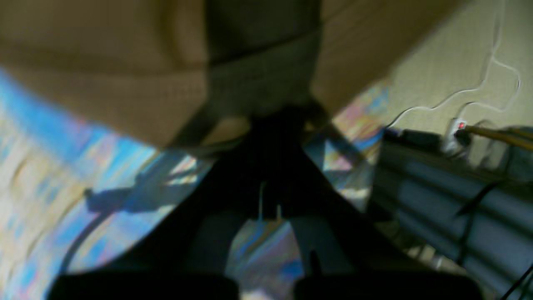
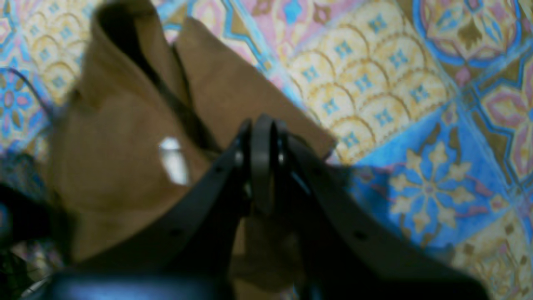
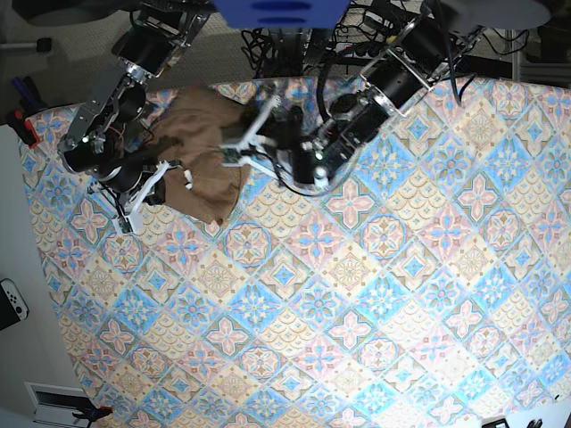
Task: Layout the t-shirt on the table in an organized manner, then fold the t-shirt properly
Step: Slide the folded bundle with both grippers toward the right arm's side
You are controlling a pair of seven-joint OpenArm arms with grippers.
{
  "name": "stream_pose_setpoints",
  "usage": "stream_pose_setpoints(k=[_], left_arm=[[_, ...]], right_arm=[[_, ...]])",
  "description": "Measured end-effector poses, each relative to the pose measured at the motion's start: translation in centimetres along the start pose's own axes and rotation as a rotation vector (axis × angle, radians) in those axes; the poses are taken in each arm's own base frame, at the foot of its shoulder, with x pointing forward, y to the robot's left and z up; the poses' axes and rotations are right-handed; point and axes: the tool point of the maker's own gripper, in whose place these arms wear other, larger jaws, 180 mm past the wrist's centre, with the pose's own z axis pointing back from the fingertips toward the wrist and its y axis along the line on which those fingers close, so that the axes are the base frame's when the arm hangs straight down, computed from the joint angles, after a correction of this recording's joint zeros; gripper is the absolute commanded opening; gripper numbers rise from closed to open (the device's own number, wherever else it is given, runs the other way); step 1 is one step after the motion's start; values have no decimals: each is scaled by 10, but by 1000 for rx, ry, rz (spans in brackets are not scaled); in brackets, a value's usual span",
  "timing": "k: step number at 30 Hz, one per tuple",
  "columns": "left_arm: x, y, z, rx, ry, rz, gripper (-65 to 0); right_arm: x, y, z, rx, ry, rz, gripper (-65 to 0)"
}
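The tan-brown t-shirt (image 3: 201, 147) is held up between my grippers above the far left of the patterned table (image 3: 357, 294). My right gripper (image 3: 178, 171) is at the shirt's left lower edge. In the right wrist view its fingers (image 2: 263, 125) are pressed together with the t-shirt (image 2: 125, 137) folded around and under them, and a small white tag (image 2: 173, 160) shows on the cloth. My left gripper (image 3: 230, 152) is at the shirt's right edge. In the blurred left wrist view its dark gripper (image 1: 266, 121) is shut where the t-shirt (image 1: 104, 75) begins, above the table (image 1: 50, 175).
The table's far edge runs just behind the shirt, with cables and both arm bases (image 3: 285, 36) beyond it. A power strip with a red light (image 1: 456, 131) and white cords lie on the floor. A white controller (image 3: 11, 303) sits off the table's left side.
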Motion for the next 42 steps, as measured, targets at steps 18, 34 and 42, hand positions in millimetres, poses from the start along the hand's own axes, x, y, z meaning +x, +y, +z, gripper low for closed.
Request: stream_pose_setpoints(k=[18,34,42], left_arm=[[56,-22,-56,-192,-292,191,-650],[51,66,-21,-29,-392,399,-650],[58,56,-27,-45,-378,368,-650]], right_arm=[[-22,-42,20,-108,-8,-140,-650],[-22,-43,20,-110,-12,-147,-650],[-22,-43,20,-110,-13,-147,-650]])
